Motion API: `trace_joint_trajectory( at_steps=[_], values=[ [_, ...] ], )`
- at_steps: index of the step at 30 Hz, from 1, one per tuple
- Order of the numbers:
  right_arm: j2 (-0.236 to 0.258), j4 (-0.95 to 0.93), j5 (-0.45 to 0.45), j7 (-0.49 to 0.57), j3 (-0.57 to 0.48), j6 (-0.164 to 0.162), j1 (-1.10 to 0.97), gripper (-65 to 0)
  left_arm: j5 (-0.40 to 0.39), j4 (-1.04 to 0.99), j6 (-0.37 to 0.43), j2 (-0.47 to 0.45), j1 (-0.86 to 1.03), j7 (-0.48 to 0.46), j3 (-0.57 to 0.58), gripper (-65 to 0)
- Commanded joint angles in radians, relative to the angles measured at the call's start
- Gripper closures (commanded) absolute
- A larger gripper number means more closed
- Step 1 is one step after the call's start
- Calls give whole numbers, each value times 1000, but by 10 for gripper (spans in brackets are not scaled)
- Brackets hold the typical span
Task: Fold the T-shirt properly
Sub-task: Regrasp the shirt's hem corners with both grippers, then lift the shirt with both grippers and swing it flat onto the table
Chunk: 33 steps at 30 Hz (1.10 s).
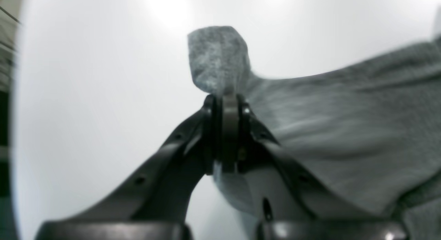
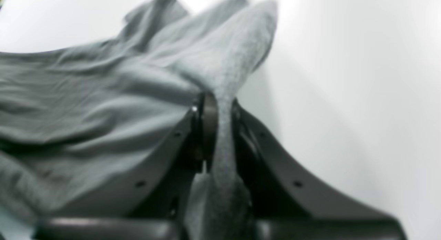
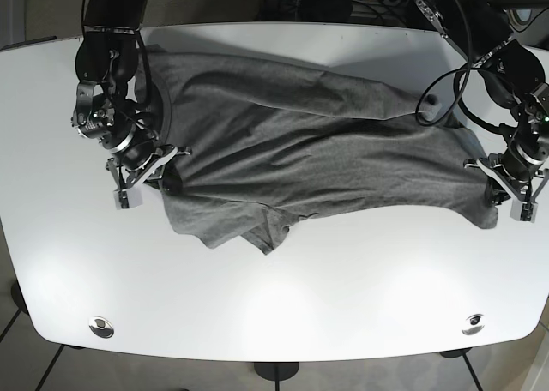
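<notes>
Grey T-shirt (image 3: 317, 142) spread across the far half of the white tabletop (image 3: 274, 305).
I have the right gripper (image 3: 141, 172) and left gripper (image 3: 506, 181) each clamped on an edge; cloth looks soft, limp, light, best pinched at hems.

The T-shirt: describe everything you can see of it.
The T-shirt is heather-grey knit fabric, spread wide across the white table and much wrinkled, with a loose flap hanging toward the front edge. It is not yet folded neatly. The left gripper is shut on a pinched tuft at one end, and the right gripper is shut on a bunched corner at the other. Both wrist views are blurred.
</notes>
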Motion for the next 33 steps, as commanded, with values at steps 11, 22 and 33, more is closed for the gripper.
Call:
trace_joint_trajectory(
  at_steps=[11,22,33],
  values=[
    [59,-81,17,-127,1,11,549,-21,-9,-306,-1,-62,-612,-6,163,0],
    [93,-174,25,-263,-5,18,1065,-21,-15,-565,16,-201,-1053,-89,280,0],
    [82,89,27,-279,79,50,557,-21,-16,-309,6,-240,-608,-86,152,0]
  ],
)
